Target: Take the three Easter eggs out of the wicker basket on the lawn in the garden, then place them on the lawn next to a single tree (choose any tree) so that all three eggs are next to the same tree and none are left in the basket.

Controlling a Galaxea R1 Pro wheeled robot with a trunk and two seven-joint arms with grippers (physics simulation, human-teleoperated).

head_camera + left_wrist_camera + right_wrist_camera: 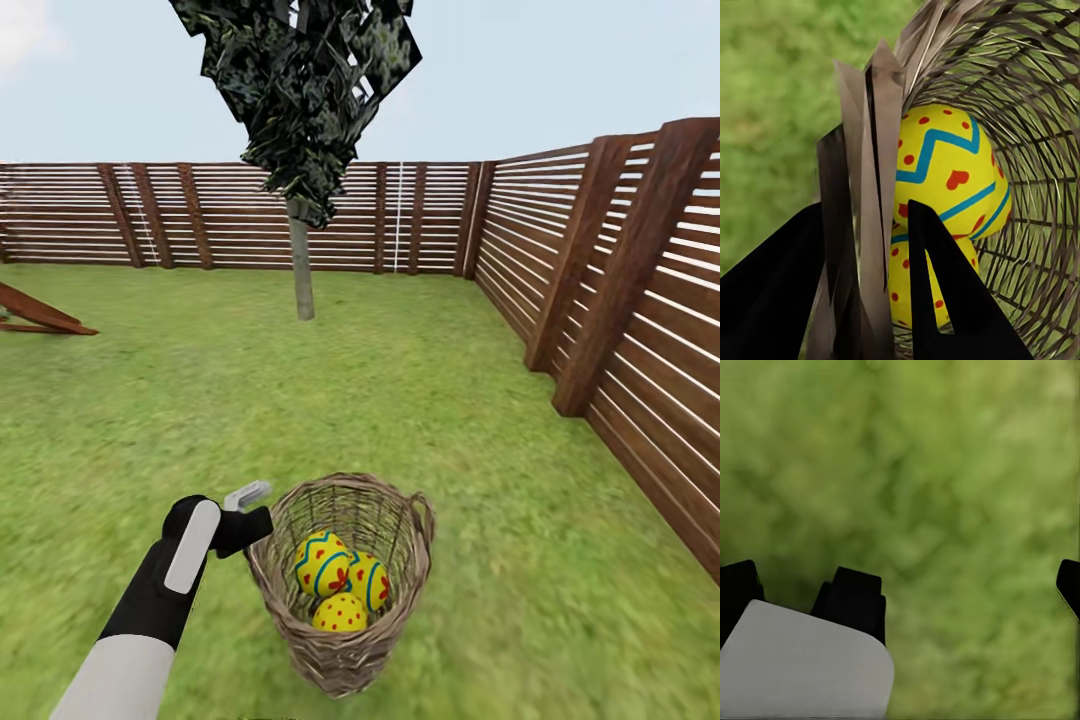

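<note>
Wide green lawn (420, 400) stretches out to a brown slatted fence (620, 290) on the far side and along the right, and standing well back on the grass is the tree (301, 265), pale grey trunk, dark blocky leaves, a long way beyond the action. Right down front, the wicker basket (345, 585) sits upright on the grass, mouth open to the sky, and all three Easter eggs (340, 578) are piled in the bottom, touching one another, none out yet. Here is the relation that matters: the left gripper (246, 505) is at the basket's left rim, and the wrist view puts its two dark fingers (941, 289) astride the woven wall, one outside, one inside, so it appears pinched onto the rim itself with the eggs lying just beyond and below the inner finger. The top egg (941, 172) stands with its long axis roughly upright, zigzag band across its shoulder, a second egg (904, 281) tucked beneath it. The left arm is plainly the nearer one; the basket is right at its fingertips. Over on the right arm's own camera, the right gripper (960, 592) looks at blurred grass, with dark finger parts far apart at either edge, so I read it as spread wide and holding nothing. No brands, labels or writing anywhere; the eggs carry only red hearts, flowers and dots and blue bands.
</note>
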